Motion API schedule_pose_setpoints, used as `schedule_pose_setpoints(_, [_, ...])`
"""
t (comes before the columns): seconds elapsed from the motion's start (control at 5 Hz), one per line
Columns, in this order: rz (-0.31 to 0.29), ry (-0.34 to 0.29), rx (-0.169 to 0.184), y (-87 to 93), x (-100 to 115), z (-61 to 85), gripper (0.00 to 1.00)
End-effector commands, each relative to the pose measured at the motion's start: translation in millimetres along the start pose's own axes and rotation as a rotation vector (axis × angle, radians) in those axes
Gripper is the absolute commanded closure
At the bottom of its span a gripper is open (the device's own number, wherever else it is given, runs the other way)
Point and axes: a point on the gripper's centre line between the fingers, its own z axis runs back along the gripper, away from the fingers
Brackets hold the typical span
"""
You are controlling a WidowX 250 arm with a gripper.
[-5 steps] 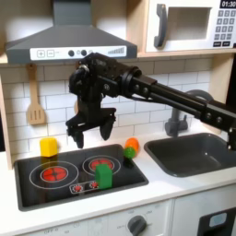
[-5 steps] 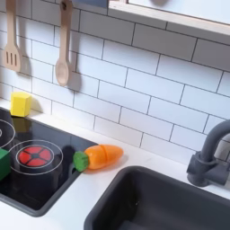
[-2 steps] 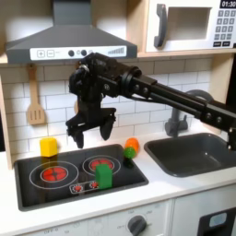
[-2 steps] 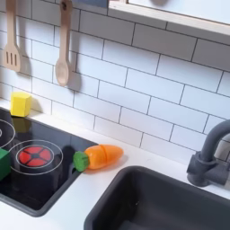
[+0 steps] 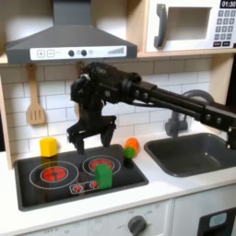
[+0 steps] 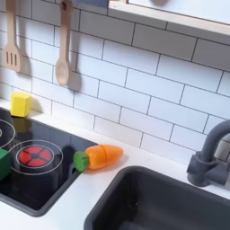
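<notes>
In the first exterior view my black gripper (image 5: 94, 141) hangs open above the back of the stove top (image 5: 55, 189), fingers pointing down with nothing between them. A green block (image 5: 104, 174) stands in front of the right burner, just below and in front of the gripper. An orange carrot with a green end (image 5: 131, 147) lies at the stove's right edge, to the right of the gripper. A yellow block (image 5: 49, 147) sits at the back left. In the second exterior view the carrot (image 6: 99, 157) lies between stove and sink, with the yellow block (image 6: 20, 103) at the wall.
A dark sink (image 5: 194, 154) with a grey faucet (image 5: 175, 120) lies to the first exterior view's right. A wooden spatula (image 5: 35, 101) hangs on the tiled wall. A range hood (image 5: 69, 41) and microwave (image 5: 194, 23) sit overhead. A wooden spoon (image 6: 62, 58) hangs in the second exterior view.
The gripper sits a little lower, still open. The blocks and carrot have not moved.
</notes>
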Motion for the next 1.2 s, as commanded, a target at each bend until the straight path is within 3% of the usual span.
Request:
schedule_pose_setpoints(0.0, [-0.022, 0.024, 0.003, -2.2, -7.1, -12.0, 0.00])
schedule_pose_setpoints(0.6, [-0.067, 0.046, 0.015, -5.5, -21.8, -25.8, 0.00])
schedule_pose_setpoints(1.0, [-0.063, 0.040, 0.029, -6.9, -25.2, -31.4, 0.00])
